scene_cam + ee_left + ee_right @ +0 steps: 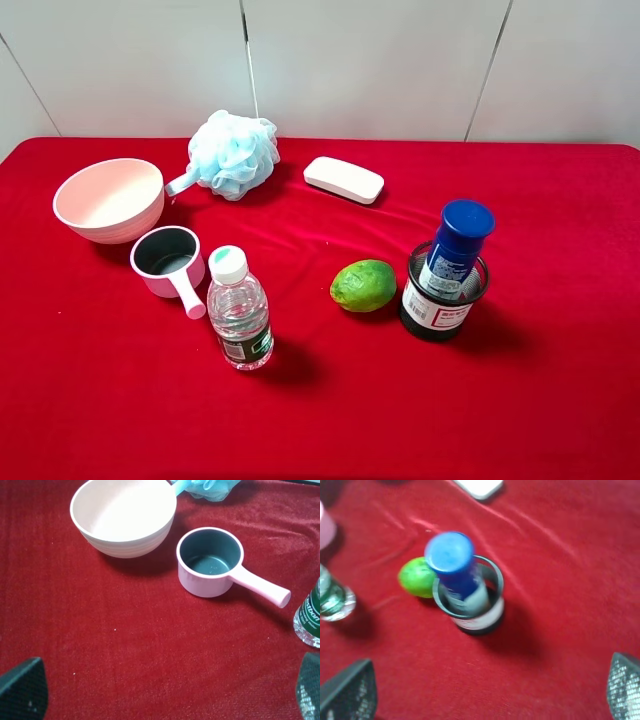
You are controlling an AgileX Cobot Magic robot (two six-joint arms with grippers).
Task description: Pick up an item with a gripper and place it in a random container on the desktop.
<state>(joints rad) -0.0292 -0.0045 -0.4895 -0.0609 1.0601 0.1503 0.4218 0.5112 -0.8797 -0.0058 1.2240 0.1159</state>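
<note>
The white bottle with the dark-blue cap (pixel 455 245) stands tilted inside the black wire-mesh cup (pixel 440 305) on the right of the red desktop (pixel 330 410). In the right wrist view the bottle (pixel 454 562) leans in the cup (pixel 479 615). My right gripper (pixel 485 695) is open and empty, drawn back from the cup, with only its fingertips (pixel 347 692) showing. My left gripper (pixel 165 700) is open and empty over bare cloth, with its fingertips (pixel 22 690) at the frame corners. Neither gripper shows in the exterior high view.
A green lime (pixel 364 285) lies just left of the mesh cup. A clear water bottle (pixel 238 310), a handled cup (pixel 168 262) and a pink bowl (pixel 108 200) stand on the left. A blue bath sponge (pixel 233 153) and a white case (pixel 344 179) lie at the back.
</note>
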